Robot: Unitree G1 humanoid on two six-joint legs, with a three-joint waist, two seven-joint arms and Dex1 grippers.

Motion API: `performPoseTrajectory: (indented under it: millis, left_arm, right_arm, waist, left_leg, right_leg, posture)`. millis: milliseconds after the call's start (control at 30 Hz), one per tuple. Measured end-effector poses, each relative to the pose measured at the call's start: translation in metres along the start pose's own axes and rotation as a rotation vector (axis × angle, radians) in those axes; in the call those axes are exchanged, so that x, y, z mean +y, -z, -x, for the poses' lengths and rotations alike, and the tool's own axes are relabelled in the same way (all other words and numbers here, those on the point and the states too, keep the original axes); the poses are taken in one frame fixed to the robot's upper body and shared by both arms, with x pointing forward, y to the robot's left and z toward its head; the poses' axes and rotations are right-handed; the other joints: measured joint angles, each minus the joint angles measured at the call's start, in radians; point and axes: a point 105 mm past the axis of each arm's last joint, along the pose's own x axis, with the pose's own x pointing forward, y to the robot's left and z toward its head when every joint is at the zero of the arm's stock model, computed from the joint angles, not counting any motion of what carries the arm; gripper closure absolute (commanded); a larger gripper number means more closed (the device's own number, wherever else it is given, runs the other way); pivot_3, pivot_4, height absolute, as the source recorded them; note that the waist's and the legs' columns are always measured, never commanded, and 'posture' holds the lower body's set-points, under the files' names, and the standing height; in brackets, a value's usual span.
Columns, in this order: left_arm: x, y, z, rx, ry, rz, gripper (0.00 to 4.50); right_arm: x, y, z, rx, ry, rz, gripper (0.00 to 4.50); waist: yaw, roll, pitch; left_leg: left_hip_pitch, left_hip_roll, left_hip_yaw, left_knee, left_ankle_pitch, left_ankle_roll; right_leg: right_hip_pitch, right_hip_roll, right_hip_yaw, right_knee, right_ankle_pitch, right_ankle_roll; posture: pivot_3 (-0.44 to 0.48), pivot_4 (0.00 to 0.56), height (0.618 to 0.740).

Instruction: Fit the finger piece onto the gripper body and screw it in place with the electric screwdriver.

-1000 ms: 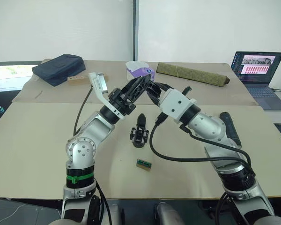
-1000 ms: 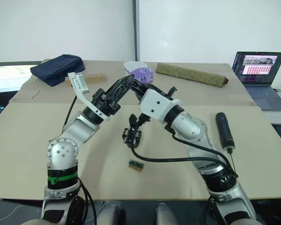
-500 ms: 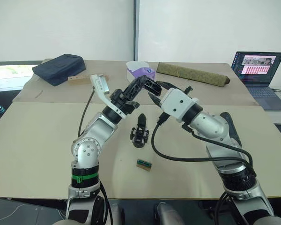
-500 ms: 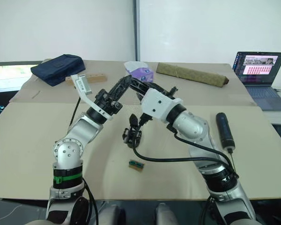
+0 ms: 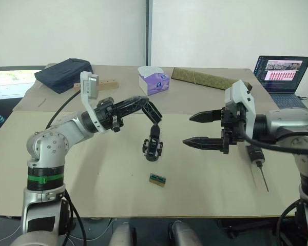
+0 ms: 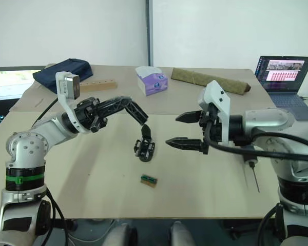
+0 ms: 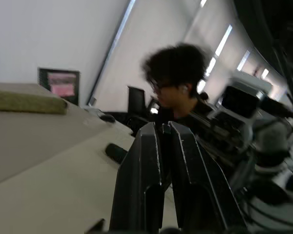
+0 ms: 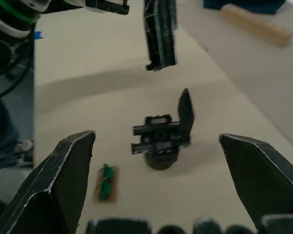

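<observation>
The gripper body (image 5: 153, 145) stands on the tan table (image 5: 82, 169) with one black prong pointing up. My left gripper (image 5: 155, 118) hangs well above that prong and to its left, shut on the finger piece (image 7: 164, 146), a thin black sliver pinched between its fingers. My right gripper (image 5: 188, 129) is wide open and empty. It is held level above the table to the right of the body, fingertips pointing toward it. The electric screwdriver (image 5: 254, 154) lies behind my right gripper, mostly hidden, its thin metal bit (image 5: 263, 180) pointing toward the front edge.
A small green-and-brown block (image 5: 157, 179) lies in front of the body. Along the far side are a navy bag (image 5: 64, 68), a wooden block (image 5: 100, 86), a tissue box (image 5: 154, 80), an olive roll (image 5: 210, 81) and a laptop (image 5: 282, 77). A person (image 7: 178, 83) is beyond the table.
The two grippers, which met above the body, have parted. The left one closed and stayed high near the body. The right one opened wide and swung off to the right.
</observation>
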Motion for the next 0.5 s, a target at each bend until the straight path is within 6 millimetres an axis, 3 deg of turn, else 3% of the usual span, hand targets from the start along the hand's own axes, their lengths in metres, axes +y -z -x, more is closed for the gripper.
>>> performPoseTrajectory:
  millis: [233, 500]
  left_arm:
    - [-0.013, 0.028, -0.013, 0.160, 0.156, 0.041, 4.50]
    - [-0.015, 0.037, -0.021, 0.180, 0.175, 0.048, 4.50]
  right_arm:
    - [0.015, -0.001, -0.028, -0.010, -0.132, -0.153, 0.03]
    - [0.036, -0.002, -0.046, 0.005, -0.251, -0.249, 0.03]
  waist:
    - [0.002, 0.000, 0.000]
    - [0.005, 0.000, 0.000]
  left_leg:
    - [-0.003, 0.000, -0.001, 0.000, 0.000, 0.000]
    - [-0.003, 0.000, -0.001, 0.000, 0.000, 0.000]
  right_leg:
    - [-0.002, 0.000, 0.000, 0.000, 0.000, 0.000]
    - [-0.002, 0.000, 0.000, 0.000, 0.000, 0.000]
  posture:
    - [0.000, 0.150, 0.740]
    - [0.000, 0.150, 0.740]
